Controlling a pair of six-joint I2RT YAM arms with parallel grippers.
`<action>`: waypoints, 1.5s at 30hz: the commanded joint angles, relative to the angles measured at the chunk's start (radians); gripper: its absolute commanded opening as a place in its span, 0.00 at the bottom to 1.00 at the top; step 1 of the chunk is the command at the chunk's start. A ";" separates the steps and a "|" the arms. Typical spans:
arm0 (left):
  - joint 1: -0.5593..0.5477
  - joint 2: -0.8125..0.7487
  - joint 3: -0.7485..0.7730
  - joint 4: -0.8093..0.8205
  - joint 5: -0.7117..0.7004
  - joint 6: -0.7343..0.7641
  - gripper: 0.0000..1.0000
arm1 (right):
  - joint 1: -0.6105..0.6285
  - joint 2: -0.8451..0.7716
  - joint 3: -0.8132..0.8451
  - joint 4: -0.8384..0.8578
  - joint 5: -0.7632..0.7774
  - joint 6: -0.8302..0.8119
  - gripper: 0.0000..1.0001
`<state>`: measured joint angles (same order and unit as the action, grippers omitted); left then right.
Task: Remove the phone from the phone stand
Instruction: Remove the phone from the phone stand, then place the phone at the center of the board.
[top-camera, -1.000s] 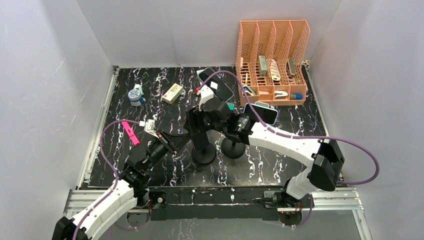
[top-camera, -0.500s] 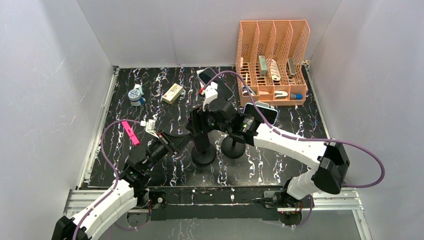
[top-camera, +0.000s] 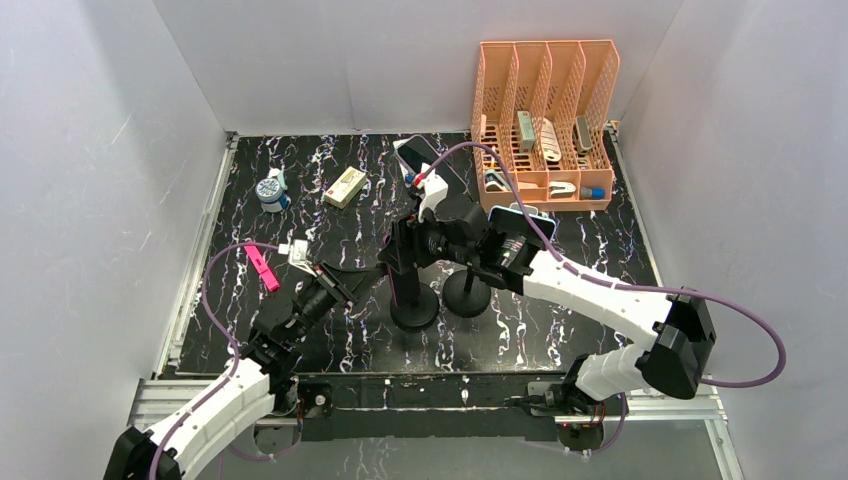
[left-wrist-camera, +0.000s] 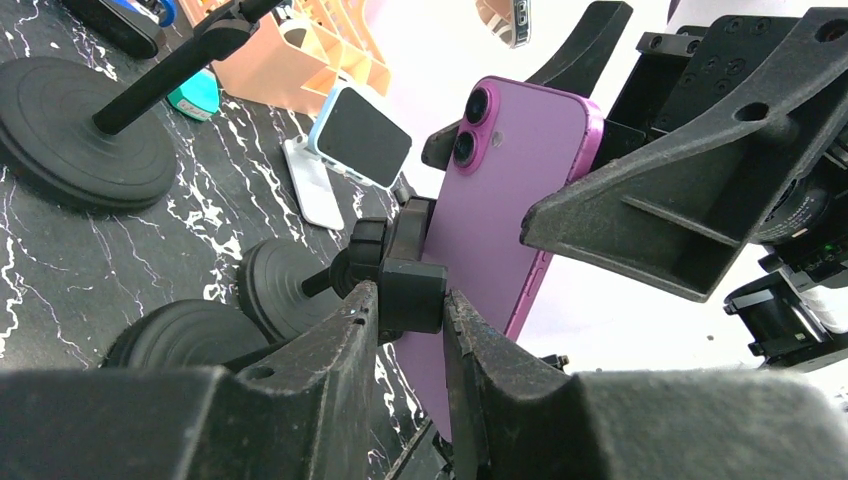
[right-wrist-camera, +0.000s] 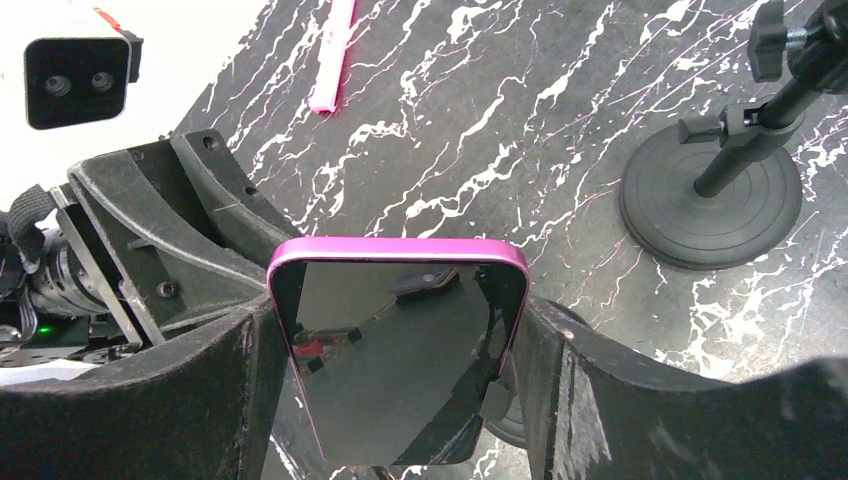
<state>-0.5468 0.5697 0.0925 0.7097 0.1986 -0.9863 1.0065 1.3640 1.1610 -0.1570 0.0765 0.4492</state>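
A pink-purple phone (left-wrist-camera: 500, 200) stands upright with its back against the head of the black phone stand (left-wrist-camera: 410, 290). Its dark screen (right-wrist-camera: 400, 350) faces the right wrist camera. My right gripper (right-wrist-camera: 395, 310) is shut on the phone, one finger on each long edge. My left gripper (left-wrist-camera: 405, 300) is shut on the stand's square joint block just behind the phone. In the top view the right gripper (top-camera: 415, 245) hangs over the stand's pole and round base (top-camera: 414, 305), partly hiding the phone, and the left gripper (top-camera: 345, 280) reaches in from the left.
A second black stand (top-camera: 467, 297) is just right of the first. A light-blue phone on a white holder (top-camera: 522, 225), an orange file rack (top-camera: 545, 100), another phone lying flat (top-camera: 420, 155), a small box (top-camera: 345, 185), a tape roll (top-camera: 268, 190) and a pink clip (top-camera: 262, 265) lie around.
The right gripper, with the phone in it, has shifted slightly right and up. The stand's base has slid a little to the right with it. The left gripper keeps its hold.
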 joint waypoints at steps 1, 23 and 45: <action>0.011 0.040 0.015 -0.031 -0.013 0.048 0.00 | -0.035 -0.046 -0.007 -0.006 -0.010 -0.024 0.01; 0.010 0.107 0.168 -0.197 0.001 0.125 0.43 | -0.033 -0.072 0.169 0.099 -0.329 0.092 0.01; 0.010 -0.049 0.795 -0.891 -0.063 0.571 0.80 | -0.034 -0.127 0.258 0.147 -0.110 -0.003 0.01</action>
<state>-0.5388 0.4686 0.7811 -0.1085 0.0120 -0.5655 0.9752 1.2495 1.3743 -0.1650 -0.0849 0.4480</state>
